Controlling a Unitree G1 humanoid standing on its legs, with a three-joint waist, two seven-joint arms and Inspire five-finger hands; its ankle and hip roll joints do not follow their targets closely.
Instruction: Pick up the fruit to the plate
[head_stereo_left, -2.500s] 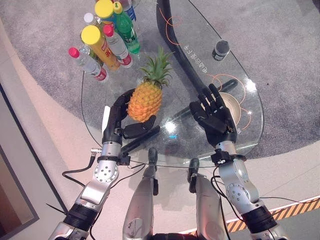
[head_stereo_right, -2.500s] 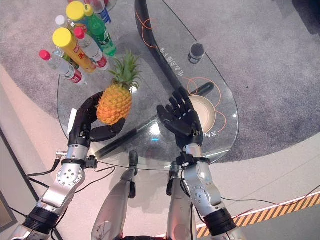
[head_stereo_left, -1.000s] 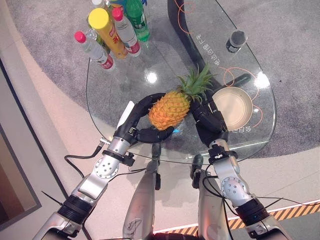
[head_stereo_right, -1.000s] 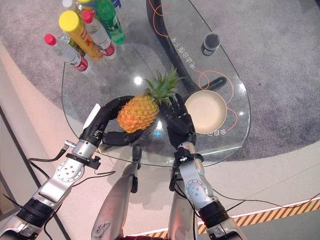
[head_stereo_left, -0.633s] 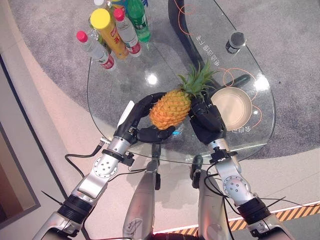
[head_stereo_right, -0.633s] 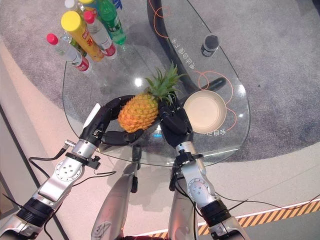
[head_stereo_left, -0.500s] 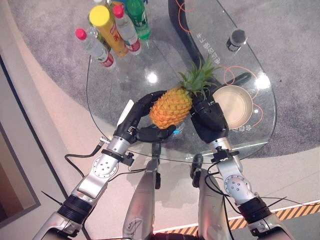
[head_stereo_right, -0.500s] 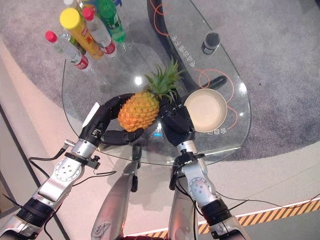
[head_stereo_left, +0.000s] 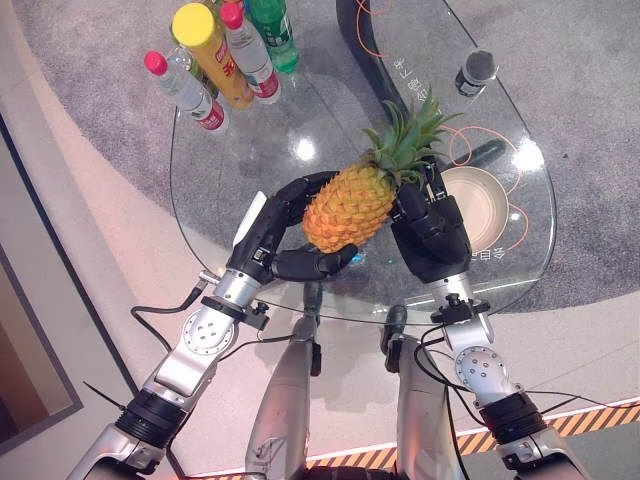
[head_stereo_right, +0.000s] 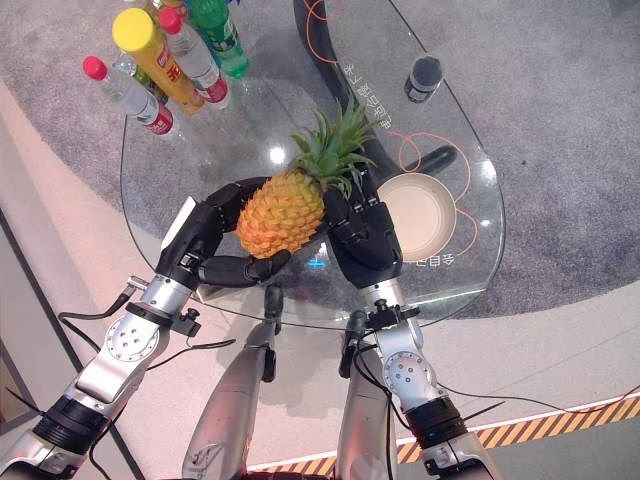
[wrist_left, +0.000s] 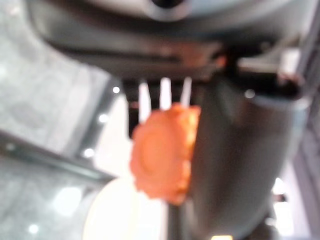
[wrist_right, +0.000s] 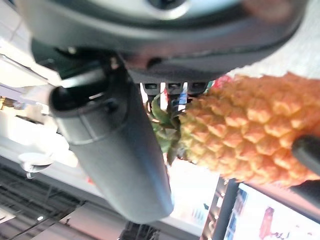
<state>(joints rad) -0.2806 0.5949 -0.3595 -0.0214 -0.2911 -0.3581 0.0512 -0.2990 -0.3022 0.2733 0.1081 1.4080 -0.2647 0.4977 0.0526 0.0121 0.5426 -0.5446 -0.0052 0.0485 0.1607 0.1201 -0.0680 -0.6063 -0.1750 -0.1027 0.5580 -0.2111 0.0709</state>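
Above the glass table (head_stereo_left: 200, 190), left hand (head_stereo_left: 268, 240) alone clasps the pineapple (head_stereo_left: 350, 205)

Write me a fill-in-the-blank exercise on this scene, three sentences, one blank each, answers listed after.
1. The left hand alone holds the ____.
2. The cream plate lies on the glass table, on the robot's ____ side of the fruit.
3. The tall can among the bottles has a ____ lid.

Answers: pineapple; right; yellow
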